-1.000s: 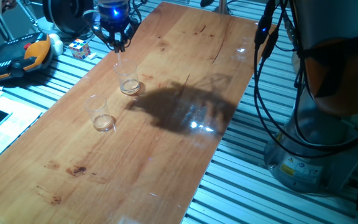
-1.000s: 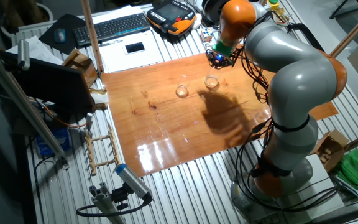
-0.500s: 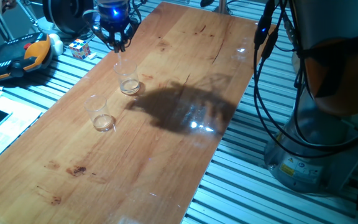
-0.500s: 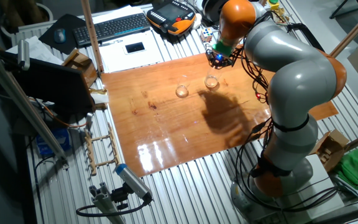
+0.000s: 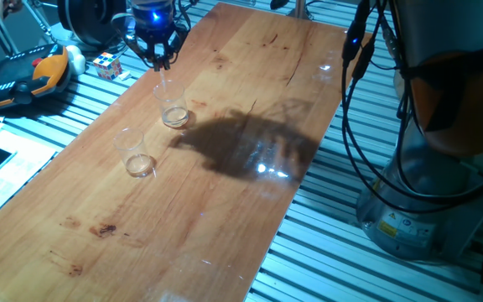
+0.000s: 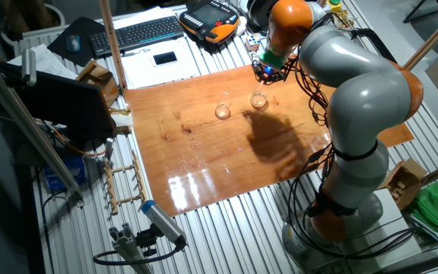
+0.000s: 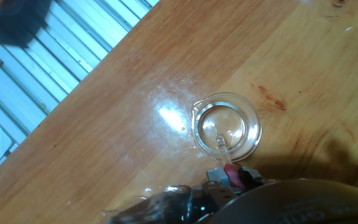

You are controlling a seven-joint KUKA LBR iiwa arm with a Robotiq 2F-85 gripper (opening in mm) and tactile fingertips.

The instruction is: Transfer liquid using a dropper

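Black two-finger gripper: clamped on slender clear dropper with red-pink bulb, bulb between fingers.
Dropper axis: along fingers, pointing down; tip inside mouth of clear glass tumbler directly under hand.
Liquid: thin, near-clear layer in tumbler; level unreadable.
Second clear glass tumbler: farther along wooden tabletop, apart from first; likely transfer target, sideways from gripper.

Tool tips blurred; dropper bulb partly hidden.
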